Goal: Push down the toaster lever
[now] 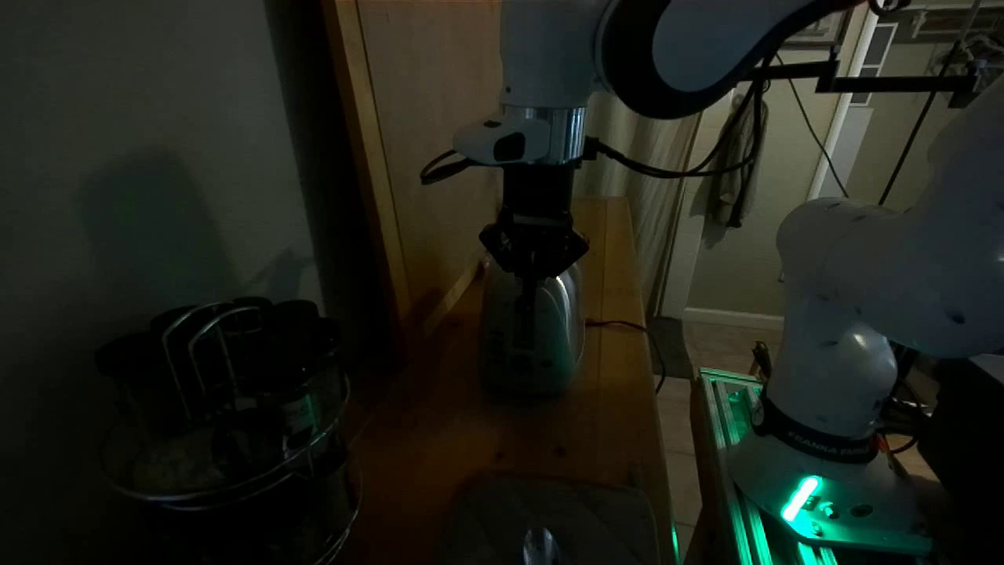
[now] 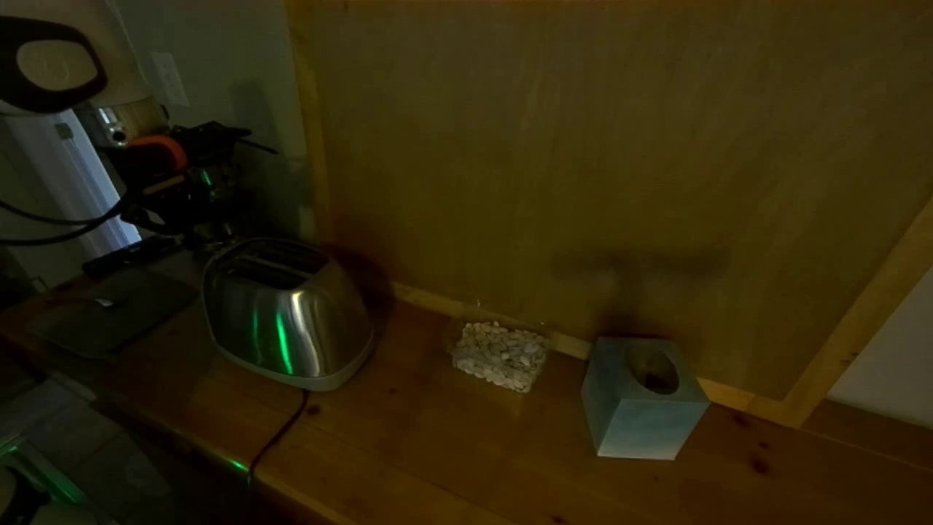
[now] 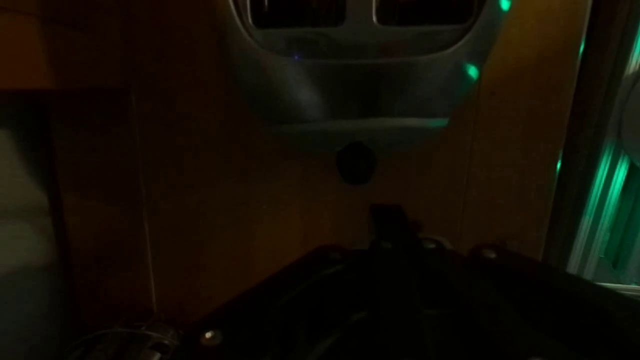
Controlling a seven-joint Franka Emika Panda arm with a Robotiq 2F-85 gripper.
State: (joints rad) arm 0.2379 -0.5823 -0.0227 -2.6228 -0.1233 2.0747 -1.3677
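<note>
The silver toaster [image 1: 566, 337] stands upright on the wooden counter; it also shows in an exterior view [image 2: 295, 335] and at the top of the wrist view [image 3: 360, 92], with its slots up. A dark round lever knob [image 3: 356, 163] sticks out from its end in the wrist view. My gripper [image 1: 527, 294] points down at that end of the toaster. In the wrist view the fingers [image 3: 389, 210] are together and hold nothing visible, just below and right of the knob in the picture. They look apart from the knob, but the dimness hides the exact gap. The toaster partly hides the fingertips in an exterior view [image 2: 215, 232].
A wire rack of jars [image 1: 235, 392] stands by the wall. A dark mat [image 1: 486, 518] with a spoon [image 1: 541, 545] lies before the toaster. A pebble-filled clear container [image 2: 501, 356] and a tissue box [image 2: 645, 419] stand beyond it. A cord [image 2: 280, 434] runs off the counter edge.
</note>
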